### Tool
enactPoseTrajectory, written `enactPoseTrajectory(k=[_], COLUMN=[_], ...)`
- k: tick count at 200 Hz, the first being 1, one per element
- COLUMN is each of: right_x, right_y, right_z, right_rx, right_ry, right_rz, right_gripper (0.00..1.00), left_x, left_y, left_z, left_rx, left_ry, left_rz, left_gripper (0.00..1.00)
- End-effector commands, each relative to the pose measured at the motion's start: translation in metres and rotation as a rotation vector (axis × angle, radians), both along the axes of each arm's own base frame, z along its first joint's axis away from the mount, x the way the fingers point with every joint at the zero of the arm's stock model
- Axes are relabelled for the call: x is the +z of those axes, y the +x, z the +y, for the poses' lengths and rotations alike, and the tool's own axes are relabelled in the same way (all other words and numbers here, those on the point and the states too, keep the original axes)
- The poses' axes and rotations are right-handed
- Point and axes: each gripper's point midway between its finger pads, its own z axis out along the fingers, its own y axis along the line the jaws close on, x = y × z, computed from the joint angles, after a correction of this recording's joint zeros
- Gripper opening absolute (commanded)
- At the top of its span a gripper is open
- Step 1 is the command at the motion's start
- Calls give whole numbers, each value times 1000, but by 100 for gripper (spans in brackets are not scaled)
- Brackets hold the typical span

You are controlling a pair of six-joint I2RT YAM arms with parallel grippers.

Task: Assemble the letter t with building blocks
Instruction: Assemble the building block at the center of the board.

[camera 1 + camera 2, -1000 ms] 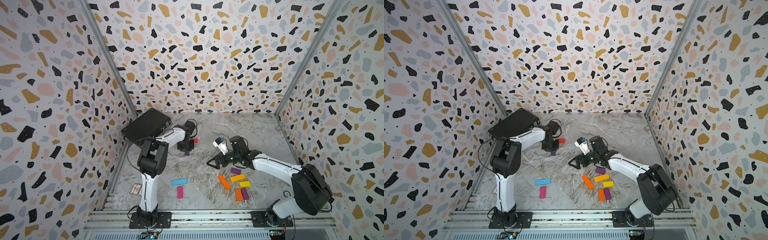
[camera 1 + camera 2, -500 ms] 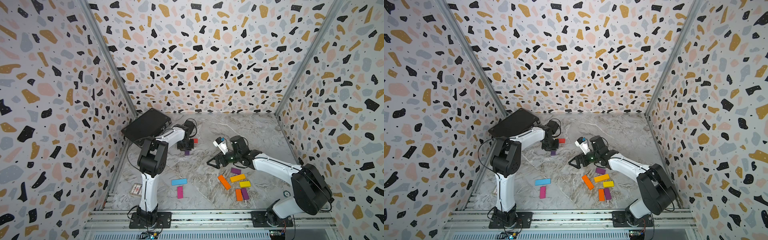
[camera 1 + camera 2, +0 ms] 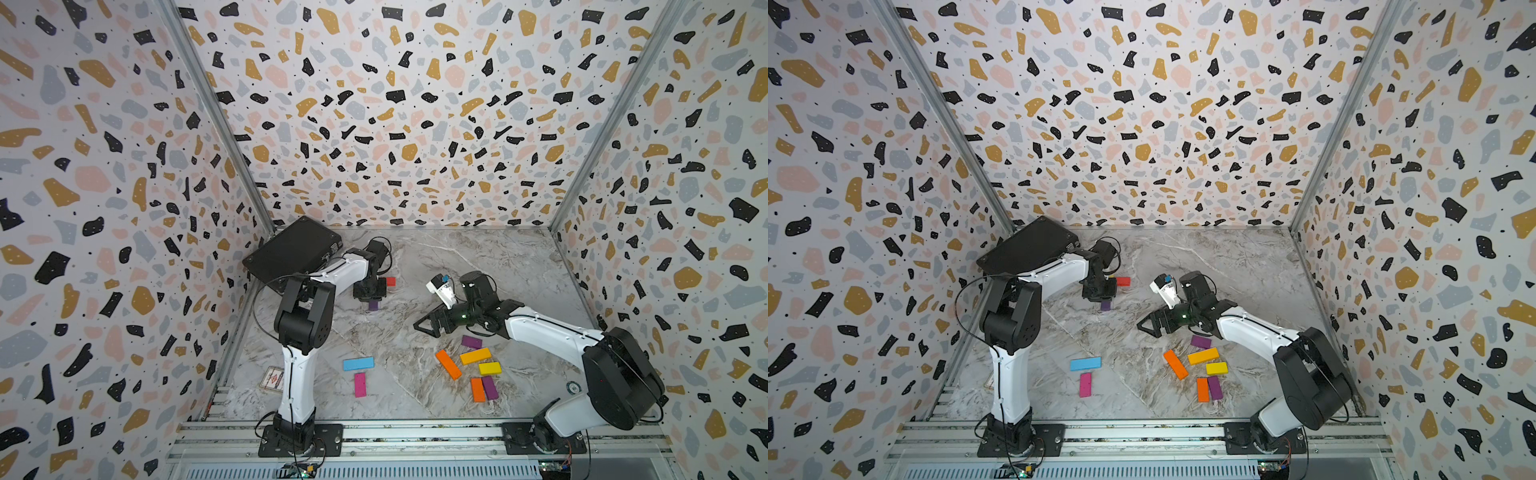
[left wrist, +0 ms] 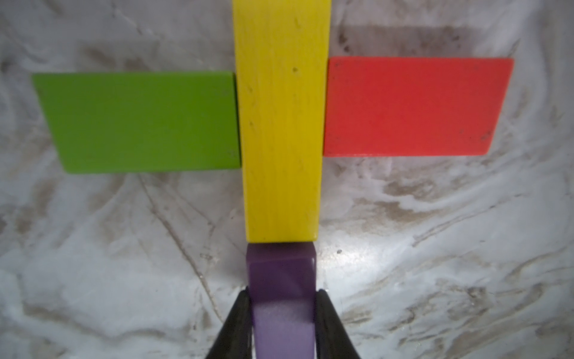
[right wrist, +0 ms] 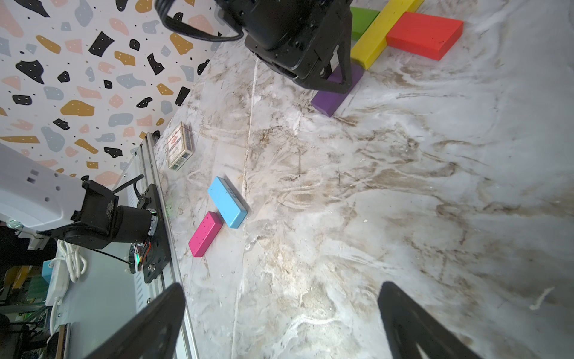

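Gripping the purple block point(image 4: 281, 310) butted against the yellow block point(image 4: 281, 124), the left gripper point(image 4: 282, 293) stays put; release seems next. The right gripper point(image 5: 281, 286) hangs wide open.

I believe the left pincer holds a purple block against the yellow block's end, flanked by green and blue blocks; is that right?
Nearly: the left wrist view shows the yellow block flanked by the green block and a red block, not a blue one.
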Motion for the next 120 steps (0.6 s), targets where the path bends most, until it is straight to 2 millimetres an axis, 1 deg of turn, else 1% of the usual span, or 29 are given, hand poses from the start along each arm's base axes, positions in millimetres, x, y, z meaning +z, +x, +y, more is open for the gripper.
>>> enactPoseTrajectory(k=[1, 43, 120], right_x=[17, 17, 18], right_y=[6, 6, 6], right_z=[4, 4, 4], right_rx=[3, 4, 7], right_ry=[32, 34, 39], right_rz=[-29, -29, -30], right_gripper=[99, 99, 99], left_x=[-2, 0, 1], left_y=[1, 2, 1], left_z=[0, -2, -3], left_rx=[-11, -13, -18], left_ry=[-4, -15, -22], left_rz=[11, 7, 10], left_gripper=[21, 21, 29])
